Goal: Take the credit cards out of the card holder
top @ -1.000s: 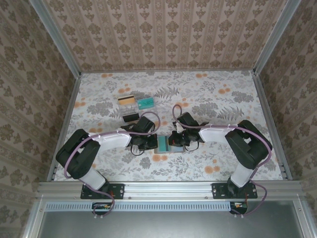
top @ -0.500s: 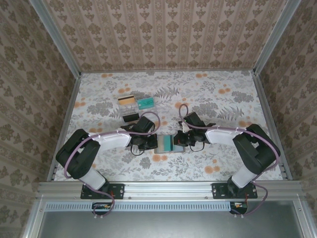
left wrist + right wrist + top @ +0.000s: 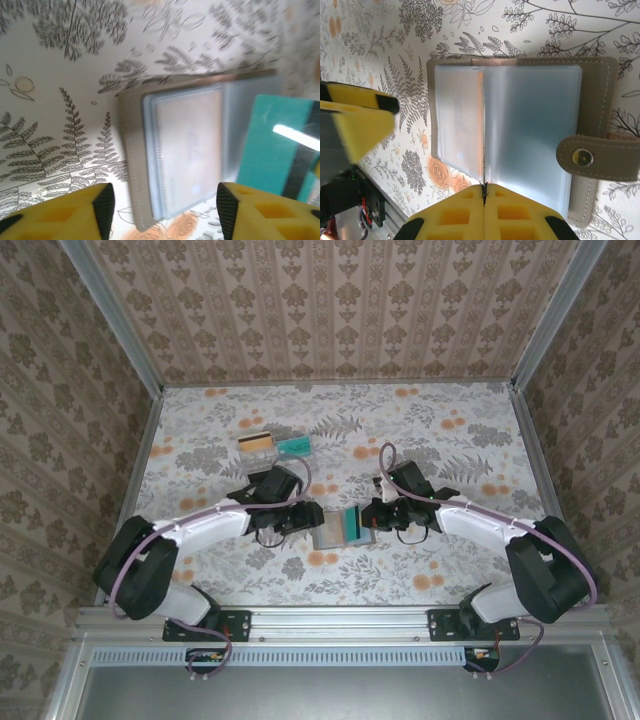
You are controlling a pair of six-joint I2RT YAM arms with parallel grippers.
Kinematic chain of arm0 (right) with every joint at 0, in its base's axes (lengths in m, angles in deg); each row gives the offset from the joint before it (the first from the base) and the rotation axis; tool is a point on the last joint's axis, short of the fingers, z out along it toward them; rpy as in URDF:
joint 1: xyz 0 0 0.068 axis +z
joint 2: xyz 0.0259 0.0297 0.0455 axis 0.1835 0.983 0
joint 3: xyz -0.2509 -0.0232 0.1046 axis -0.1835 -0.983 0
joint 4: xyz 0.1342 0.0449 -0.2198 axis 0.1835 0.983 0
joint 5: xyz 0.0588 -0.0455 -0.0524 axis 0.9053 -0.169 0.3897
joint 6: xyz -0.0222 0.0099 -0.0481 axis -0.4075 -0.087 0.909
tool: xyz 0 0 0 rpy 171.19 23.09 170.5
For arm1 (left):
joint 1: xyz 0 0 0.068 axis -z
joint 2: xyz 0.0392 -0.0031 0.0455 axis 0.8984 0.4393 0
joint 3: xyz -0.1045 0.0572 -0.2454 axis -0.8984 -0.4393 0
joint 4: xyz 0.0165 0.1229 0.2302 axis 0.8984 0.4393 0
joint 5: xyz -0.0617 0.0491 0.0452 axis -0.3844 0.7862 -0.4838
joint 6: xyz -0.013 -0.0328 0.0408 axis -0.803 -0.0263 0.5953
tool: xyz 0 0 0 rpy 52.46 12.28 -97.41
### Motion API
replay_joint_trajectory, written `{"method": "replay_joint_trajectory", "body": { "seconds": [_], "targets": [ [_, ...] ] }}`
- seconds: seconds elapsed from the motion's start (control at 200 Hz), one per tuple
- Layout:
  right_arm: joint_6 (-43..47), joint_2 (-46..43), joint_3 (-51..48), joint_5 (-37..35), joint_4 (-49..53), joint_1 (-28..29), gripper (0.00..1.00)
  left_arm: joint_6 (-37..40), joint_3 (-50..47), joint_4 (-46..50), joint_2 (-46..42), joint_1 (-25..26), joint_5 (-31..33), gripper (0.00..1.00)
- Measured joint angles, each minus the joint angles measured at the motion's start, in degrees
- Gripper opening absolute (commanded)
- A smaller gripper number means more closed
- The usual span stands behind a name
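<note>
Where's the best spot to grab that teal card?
Its free edge, from the robot's right. The teal card is thin and juts past the card holder on that side, so jaws can close on its flat faces, as the right gripper does.

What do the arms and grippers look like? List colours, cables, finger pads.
The left arm and right arm have white shells on the long links, black joints and bases, and a mauve cable looped along each. The left gripper and right gripper are black, with blocky yellow fingers edged black.
</note>
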State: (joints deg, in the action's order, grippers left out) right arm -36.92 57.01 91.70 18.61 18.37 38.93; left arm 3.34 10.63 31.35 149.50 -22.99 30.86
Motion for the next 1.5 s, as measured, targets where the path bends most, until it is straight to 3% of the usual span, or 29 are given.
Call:
{"method": "replay_joint_trajectory", "body": {
  "seconds": [0.31, 0.695, 1.04, 1.5],
  "targets": [
    [-0.3, -4.6, 1.0, 4.8, 0.7, -1.5, 0.0, -5.6, -2.0, -11.0, -7.9, -3.7, -4.2, 0.68],
    [-6.1, -4.4, 5.0, 13.2, -8.3, -2.5, 0.0, -14.5, -6.8, -28.9, -7.6, -5.0, -10.2, 0.52],
    [-9.3, -1.9, 5.4, 15.5, -13.1, -2.5, 0.0, -16.6, -7.0, -34.7, -5.1, -5.0, -14.0, 0.45],
    [-9.7, 2.1, 5.5, 16.2, -15.1, -3.4, 0.0, -18.3, -7.1, -37.1, -4.3, -5.0, -16.1, 0.11]
  ]
}}
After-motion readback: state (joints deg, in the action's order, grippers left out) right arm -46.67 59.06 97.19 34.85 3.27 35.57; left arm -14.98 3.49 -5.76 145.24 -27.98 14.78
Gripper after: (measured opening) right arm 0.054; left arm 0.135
